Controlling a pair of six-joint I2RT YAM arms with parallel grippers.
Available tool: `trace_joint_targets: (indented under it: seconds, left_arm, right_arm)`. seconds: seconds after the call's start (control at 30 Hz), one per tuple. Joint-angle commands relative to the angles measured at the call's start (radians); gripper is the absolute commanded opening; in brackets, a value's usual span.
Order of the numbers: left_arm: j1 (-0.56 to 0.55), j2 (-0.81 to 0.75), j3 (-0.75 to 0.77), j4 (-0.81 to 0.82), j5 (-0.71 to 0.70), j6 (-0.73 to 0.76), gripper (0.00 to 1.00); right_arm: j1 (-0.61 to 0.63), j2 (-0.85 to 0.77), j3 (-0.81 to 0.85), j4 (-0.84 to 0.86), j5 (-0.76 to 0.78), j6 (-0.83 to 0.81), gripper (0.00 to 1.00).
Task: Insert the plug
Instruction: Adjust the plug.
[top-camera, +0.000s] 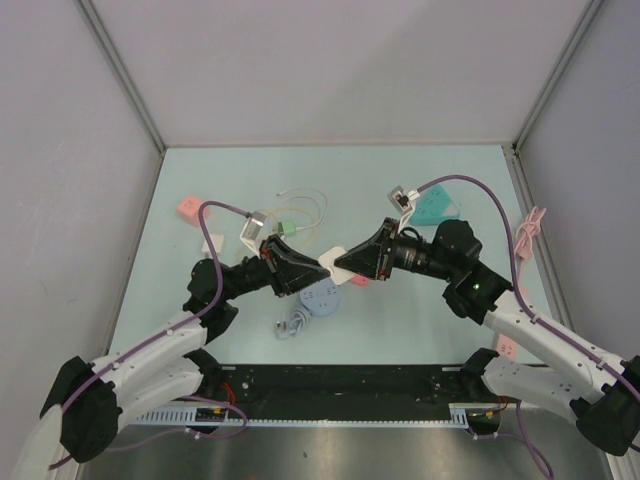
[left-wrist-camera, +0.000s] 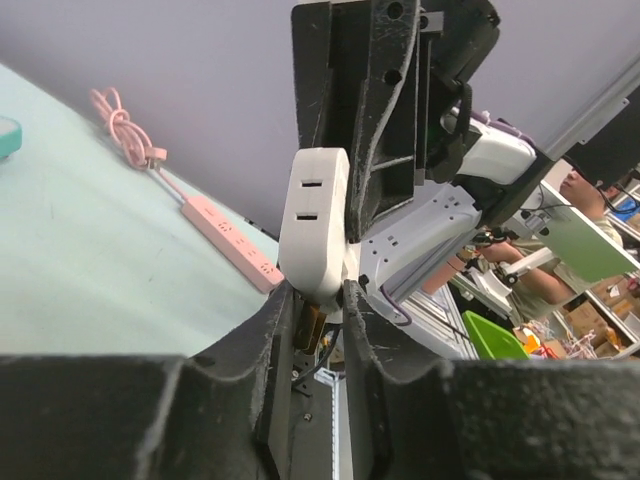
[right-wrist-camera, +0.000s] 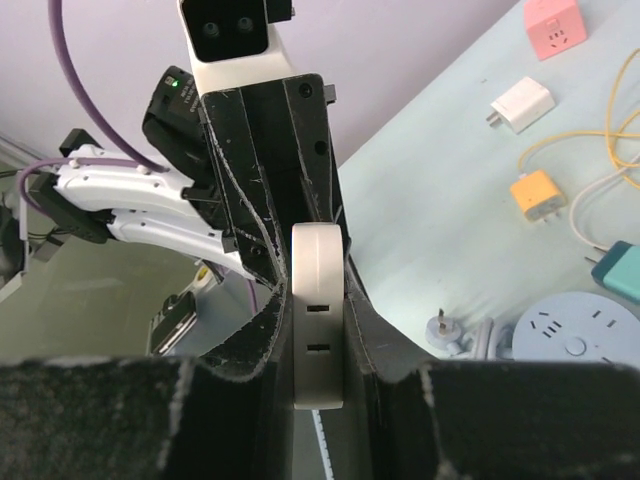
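Observation:
A white adapter block (top-camera: 335, 260) with two slots is held in the air between both grippers over the middle of the table. My left gripper (top-camera: 318, 262) is shut on its one end; in the left wrist view (left-wrist-camera: 318, 295) the block (left-wrist-camera: 315, 220) rises out of my fingers. My right gripper (top-camera: 347, 262) is shut on the other end; in the right wrist view (right-wrist-camera: 318, 290) the block (right-wrist-camera: 318, 320) sits flat between the pads, slots facing the camera. A lilac plug (top-camera: 285, 325) with its coiled cord lies below on the table.
A round blue power strip (top-camera: 322, 298) lies under the grippers. A pink cube socket (top-camera: 188, 207), a white charger (top-camera: 212, 241) and an orange plug with a yellow cable (right-wrist-camera: 537, 193) lie at the back left. A teal box (top-camera: 437, 205) and a pink power strip (left-wrist-camera: 230, 235) lie on the right.

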Motion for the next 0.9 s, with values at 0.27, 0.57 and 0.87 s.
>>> trace_joint_targets:
  seconds: [0.27,0.57,0.87]
  left_arm:
    - [-0.013,-0.040,0.043,-0.104,0.005,0.098,0.04]
    - [-0.013,-0.065,0.034,-0.081,0.015,0.113,0.00]
    - [-0.013,-0.057,0.030,-0.070,0.008,0.107,0.00]
  right_arm:
    - [0.031,0.011,0.002,-0.036,0.096,-0.114,0.01]
    - [0.031,0.035,0.007,-0.018,0.025,-0.116,0.28]
    - [0.031,0.052,0.011,-0.015,-0.001,-0.117,0.33]
